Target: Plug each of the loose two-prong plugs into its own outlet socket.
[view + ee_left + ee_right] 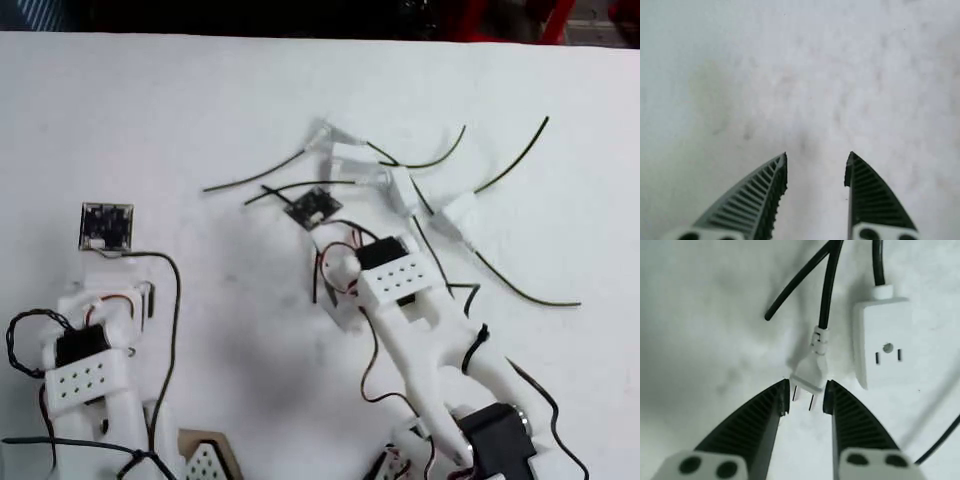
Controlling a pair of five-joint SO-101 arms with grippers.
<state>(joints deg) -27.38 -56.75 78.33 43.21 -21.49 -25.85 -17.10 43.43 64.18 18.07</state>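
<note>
White bench (pixel 700 340): right gripper (pixel 806 395), jaws narrowly parted, flanks a plug (pixel 809 374) just beside the outlet socket (pixel 882 340). Grasp step, I'd say; next, close squarely. Left gripper (pixel 816 167) jaws gape wide.

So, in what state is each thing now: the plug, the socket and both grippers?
Plug: unplugged, lying on the table.
Socket: empty.
Right gripper: jaws open, one on each side of the plug's prongs.
Left gripper: jaws open, nothing between them.
</note>
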